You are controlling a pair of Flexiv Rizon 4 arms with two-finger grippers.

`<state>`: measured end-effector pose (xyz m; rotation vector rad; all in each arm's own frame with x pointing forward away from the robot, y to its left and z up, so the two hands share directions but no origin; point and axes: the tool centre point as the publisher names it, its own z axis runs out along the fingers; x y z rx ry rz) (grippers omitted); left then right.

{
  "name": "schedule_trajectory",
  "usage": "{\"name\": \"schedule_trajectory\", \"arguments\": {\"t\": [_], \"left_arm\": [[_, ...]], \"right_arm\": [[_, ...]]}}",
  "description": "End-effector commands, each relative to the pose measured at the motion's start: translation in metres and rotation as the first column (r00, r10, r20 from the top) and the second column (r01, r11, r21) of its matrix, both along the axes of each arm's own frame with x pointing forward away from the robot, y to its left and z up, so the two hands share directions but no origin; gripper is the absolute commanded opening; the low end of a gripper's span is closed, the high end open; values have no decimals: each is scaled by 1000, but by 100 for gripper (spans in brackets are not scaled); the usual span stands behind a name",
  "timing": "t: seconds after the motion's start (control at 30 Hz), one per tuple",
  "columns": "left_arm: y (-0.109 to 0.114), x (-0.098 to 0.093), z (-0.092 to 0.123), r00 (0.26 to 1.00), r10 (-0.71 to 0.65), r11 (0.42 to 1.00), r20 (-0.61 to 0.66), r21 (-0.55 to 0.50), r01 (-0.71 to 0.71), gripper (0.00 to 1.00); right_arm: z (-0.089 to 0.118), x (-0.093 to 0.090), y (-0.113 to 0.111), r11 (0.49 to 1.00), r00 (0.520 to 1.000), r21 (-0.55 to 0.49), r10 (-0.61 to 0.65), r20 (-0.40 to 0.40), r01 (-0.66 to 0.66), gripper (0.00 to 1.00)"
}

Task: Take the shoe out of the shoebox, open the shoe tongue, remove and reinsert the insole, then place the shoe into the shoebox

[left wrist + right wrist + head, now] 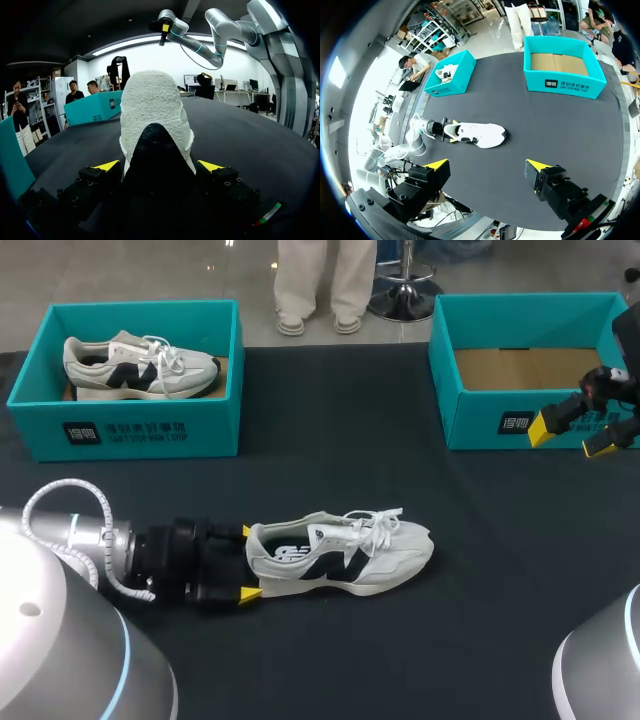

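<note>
left pincer [247, 562] clamped on the heel of the shoe [340, 555], which lies mid bench [400, 660] with toe right; right pincer [570, 437] fingers apart, up beside far-right shoebox [480, 425].

1. Black table [330, 490], cloth-covered, dark and matte.
2. Teal box [150, 430] at the table's far left corner, lid off, black print on its front wall; also seen in the right wrist view [451, 85].
3. Second sneaker [140, 368] inside that box, white with black side mark, laces tied, toe toward the table's middle.
</note>
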<state>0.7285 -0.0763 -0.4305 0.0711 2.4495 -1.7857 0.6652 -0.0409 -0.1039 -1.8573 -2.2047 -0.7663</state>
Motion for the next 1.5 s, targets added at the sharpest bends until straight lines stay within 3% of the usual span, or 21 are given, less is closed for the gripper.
{"name": "schedule_trajectory", "arguments": {"t": [0.03,1.0,1.1,1.2,1.5], "left_arm": [[-4,7,-3,1000,-7,1000,-3,-3,6,100],[-8,18,-7,999,-3,1000,-39,5,3,100],[-11,18,-7,999,-6,1000,-46,6,7,95],[-12,16,-6,999,-14,1000,-49,5,14,100],[-10,17,-6,998,-17,1000,-66,4,17,100]], "right_arm": [[0,3,1,1000,1000,-2,1,-5,-1,100],[0,3,1,1000,1000,-2,1,-5,-1,100],[0,3,1,1000,1000,-2,1,-5,-1,100],[0,3,1,1000,1000,-2,1,-5,-1,100],[0,3,1,1000,1000,-2,1,-5,-1,100]]}}
